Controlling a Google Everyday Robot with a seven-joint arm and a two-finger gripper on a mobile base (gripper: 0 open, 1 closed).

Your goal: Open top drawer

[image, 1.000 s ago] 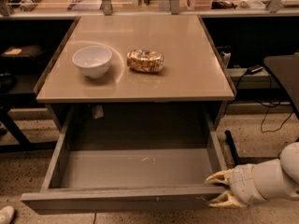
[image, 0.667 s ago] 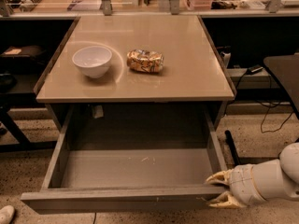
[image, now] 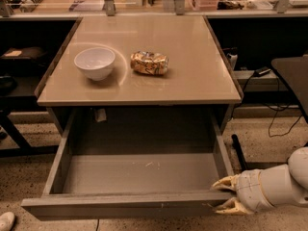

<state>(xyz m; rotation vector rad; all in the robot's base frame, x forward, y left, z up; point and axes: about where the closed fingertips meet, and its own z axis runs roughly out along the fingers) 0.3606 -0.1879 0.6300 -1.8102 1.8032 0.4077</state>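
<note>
The arm (image: 284, 184) behind the gripper (image: 216, 196), at the top drawer's (image: 125, 207) right front corner, runs off the right edge, and a pale thing (image: 6, 220) bottom-left is cropped beyond recognition.

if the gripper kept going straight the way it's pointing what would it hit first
The gripper, low at the right, points left at the right end of the front panel of the open top drawer. That panel comes first; it looks at or near contact, though depth is unclear.
</note>
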